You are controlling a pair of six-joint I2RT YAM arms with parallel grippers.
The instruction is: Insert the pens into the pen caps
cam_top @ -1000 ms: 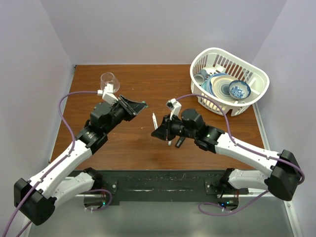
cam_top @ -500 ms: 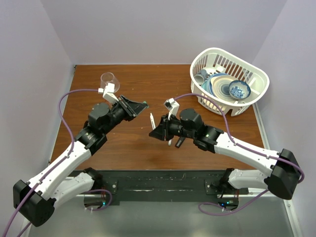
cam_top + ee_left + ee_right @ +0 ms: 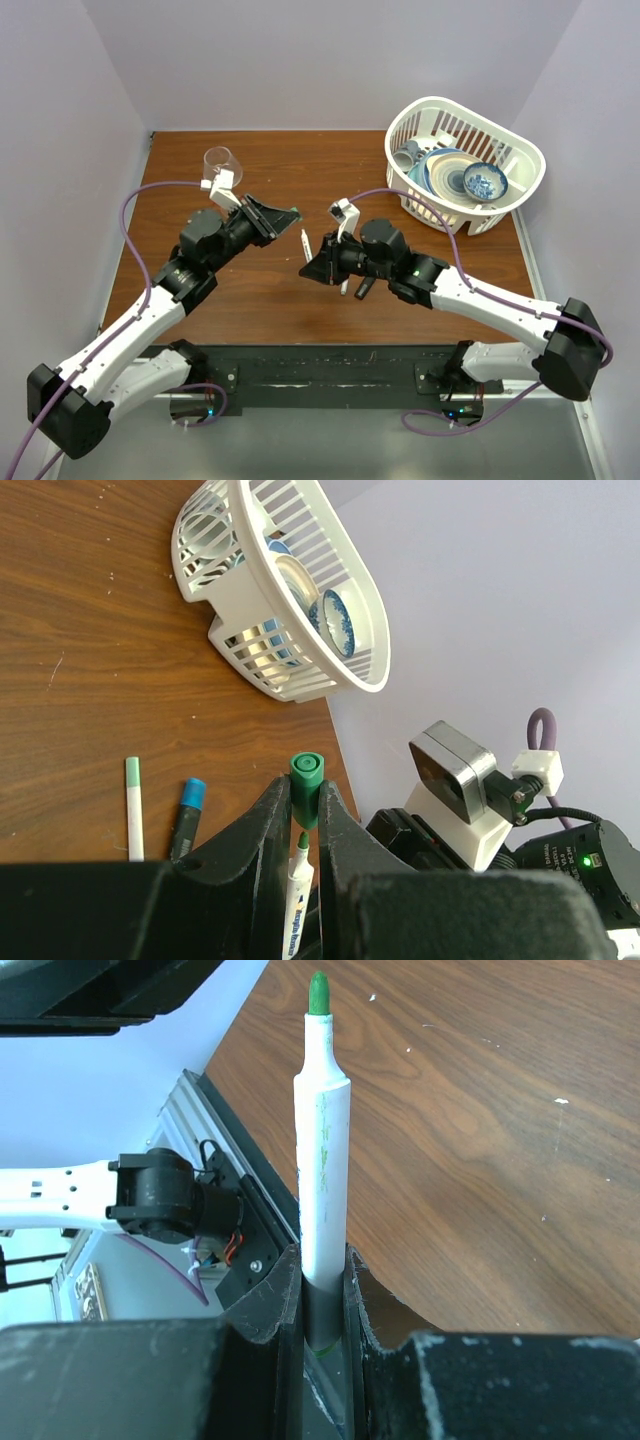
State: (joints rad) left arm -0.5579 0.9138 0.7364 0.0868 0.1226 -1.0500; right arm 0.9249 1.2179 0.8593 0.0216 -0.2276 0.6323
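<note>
**Top view:** left gripper (image 3: pixel 288 211) is clenched on a tiny green tube cap (image 3: pixel 293 209). Right gripper (image 3: pixel 312 263) is clenched on a thin white pen with a green nib (image 3: pixel 304 243). Both are held in the air over the brown wooden table (image 3: pixel 270 160), with nib and cap near each other but apart. The white slatted plastic basket of dishes (image 3: pixel 520 190) is well apart at the right rear, and a clear glass (image 3: pixel 222 163) stands behind the left arm. There is bare wood all round the meeting point and no table edge close.

**Left wrist:** the cap (image 3: pixel 306 776) is pinched between the fingers (image 3: pixel 268 815) with the nib just under it, not yet in. A capped white pen (image 3: pixel 133 805) and a blue-capped black marker (image 3: pixel 186 815) lie side by side on the table; I judge both done.

**Right wrist:** the pen (image 3: pixel 322 1160) is gripped only at its tail, leaving a long free length.

**Risks:**
- Slight axis offset: the nib catches the cap rim.
- The cap twists or pops out of its small pinch.
- Push force slides the pen back through the jaws.
- A dropped part could roll onto the finished pens below.
</note>
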